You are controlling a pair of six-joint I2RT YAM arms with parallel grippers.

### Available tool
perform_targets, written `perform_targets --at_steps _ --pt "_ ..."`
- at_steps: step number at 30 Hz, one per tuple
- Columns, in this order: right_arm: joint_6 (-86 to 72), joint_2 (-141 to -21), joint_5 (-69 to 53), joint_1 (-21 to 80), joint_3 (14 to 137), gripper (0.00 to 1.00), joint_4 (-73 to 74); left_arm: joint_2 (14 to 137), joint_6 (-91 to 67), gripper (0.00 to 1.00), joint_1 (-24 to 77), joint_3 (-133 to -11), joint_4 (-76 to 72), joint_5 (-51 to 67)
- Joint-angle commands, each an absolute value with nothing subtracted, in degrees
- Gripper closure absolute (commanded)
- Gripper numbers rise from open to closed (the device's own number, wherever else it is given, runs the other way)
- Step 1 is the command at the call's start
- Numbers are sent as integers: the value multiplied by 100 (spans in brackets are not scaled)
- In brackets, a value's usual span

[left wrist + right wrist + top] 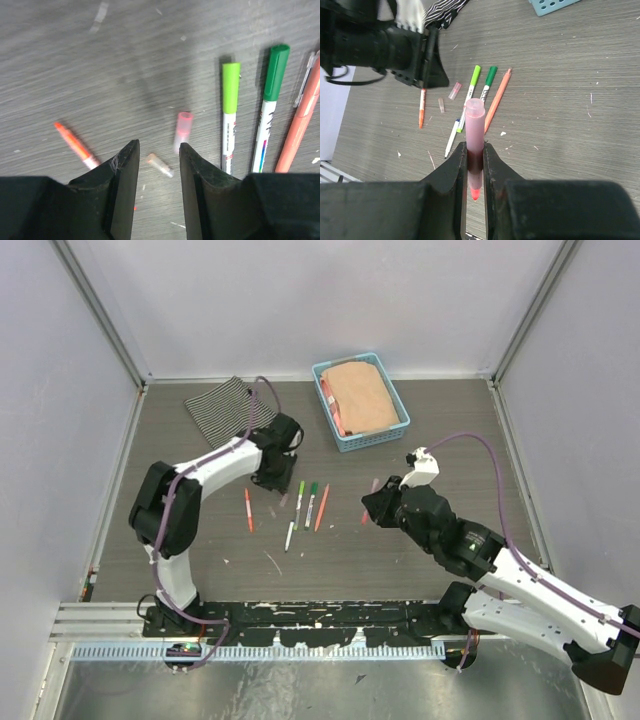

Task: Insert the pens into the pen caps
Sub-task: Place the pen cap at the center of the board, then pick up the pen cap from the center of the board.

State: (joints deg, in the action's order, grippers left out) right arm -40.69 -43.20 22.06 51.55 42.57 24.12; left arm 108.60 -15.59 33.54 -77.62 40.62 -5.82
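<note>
My right gripper (pixel 475 148) is shut on a pink pen (pixel 474 125), held above the table with its red tip pointing back toward the wrist; in the top view this gripper (pixel 372 506) hangs right of the loose pens. My left gripper (pixel 159 148) is open just above the table, nothing between its fingers. A pink pen cap (pixel 183 131) lies just beyond its right finger, and a small clear cap (pixel 160 165) lies on the table under the gap. An orange-tipped pen (pixel 75 145) lies to the left. Two green-capped pens (pixel 230 115) (pixel 270 100) and an orange pen (pixel 300 125) lie to the right.
A white pen with a blue end (pixel 452 135) lies nearer the table's front. A blue basket (pixel 375 437) holding a peach cloth stands at the back centre, with a striped cloth (pixel 225 405) to its left. Walls close in the table on three sides.
</note>
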Motion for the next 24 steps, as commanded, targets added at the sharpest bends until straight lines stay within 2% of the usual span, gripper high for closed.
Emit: perform_targets --at_steps 1,9,13,18,24 --pt "-4020 -4175 2402 5177 4295 100 2342 10013 -1596 56 2762 -7669 3865 -899" --pt "-3847 -3987 2606 5176 4358 100 2552 9283 -2159 55 966 -6990 3522 -1300" --pt "-3751 -3925 2659 5176 4360 100 2655 9371 -2190 50 314 -7004 3494 -1557" --pt "-3679 -3937 2609 5177 4346 100 2664 9972 -1938 48 -21 -7437 3665 -1279" --pt "-3670 -3904 2602 5172 4324 100 2715 10563 -1575 47 -58 -7892 3823 -1562"
